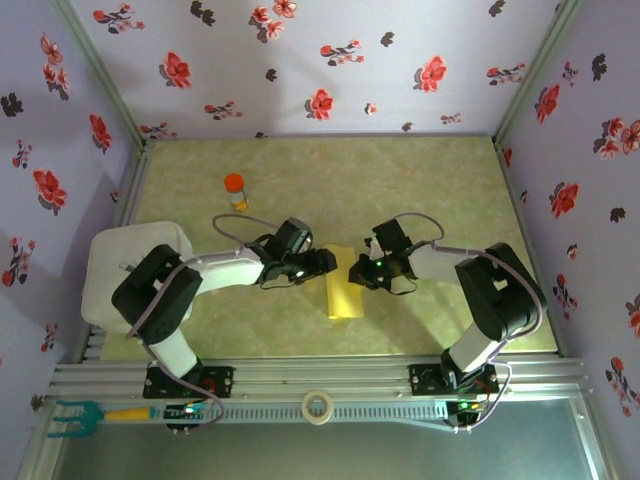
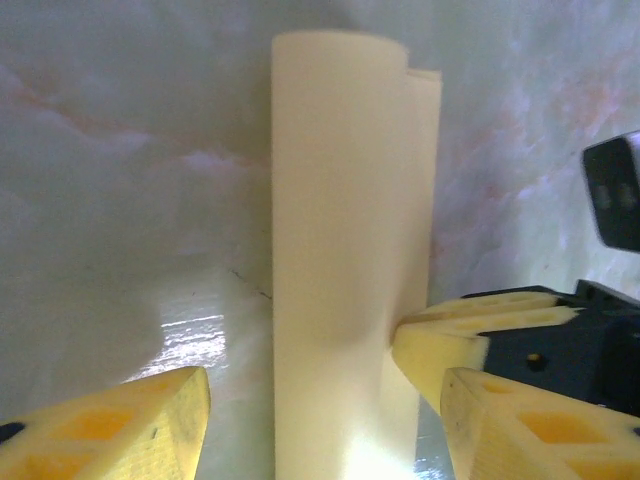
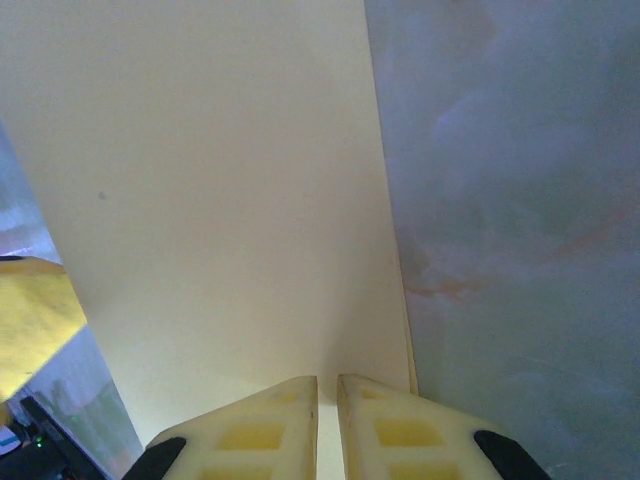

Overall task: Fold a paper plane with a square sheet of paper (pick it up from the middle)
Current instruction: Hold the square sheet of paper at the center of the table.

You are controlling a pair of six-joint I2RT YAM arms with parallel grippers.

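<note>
Paper, thin, pale yellow, folded long, on marbled surface; right hand rests near its edge, left hand spread astride.

Perhaps rolled paper between parted jaws

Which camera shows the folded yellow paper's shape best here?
Left wrist: the square sheet of paper lies doubled over as a long strip, both layers' ends visible. Top external shows it small; right wrist gives a cropped close-up of its flat face.
</note>
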